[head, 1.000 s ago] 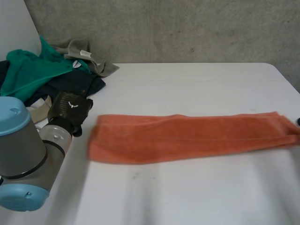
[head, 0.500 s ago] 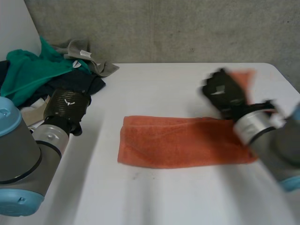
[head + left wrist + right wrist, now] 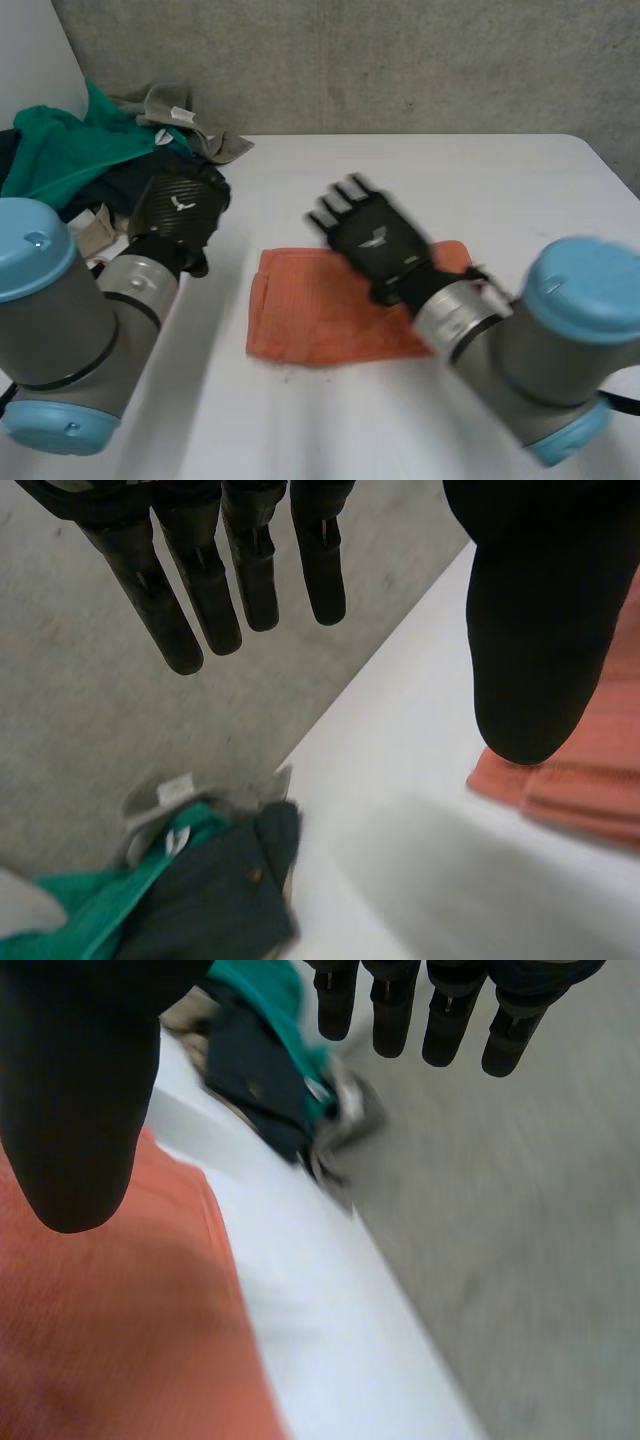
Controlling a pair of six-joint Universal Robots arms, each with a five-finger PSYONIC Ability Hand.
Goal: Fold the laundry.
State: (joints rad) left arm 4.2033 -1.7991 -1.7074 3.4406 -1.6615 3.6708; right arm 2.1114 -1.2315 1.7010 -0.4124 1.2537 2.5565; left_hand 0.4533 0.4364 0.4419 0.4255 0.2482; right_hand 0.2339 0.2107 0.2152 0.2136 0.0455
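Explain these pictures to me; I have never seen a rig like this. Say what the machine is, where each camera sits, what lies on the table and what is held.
This is a robot with two arms at a white table, each ending in a black hand. The head view looks down from between and behind the arms. In it the left hand is beside a pile of clothes, green, dark and beige, at the table's far left corner. The right hand is over an orange towel lying flat in the middle. The two wrist views each look along that hand's own palm. The right hand has straight fingers, the left hand partly bent ones, and both hold nothing.
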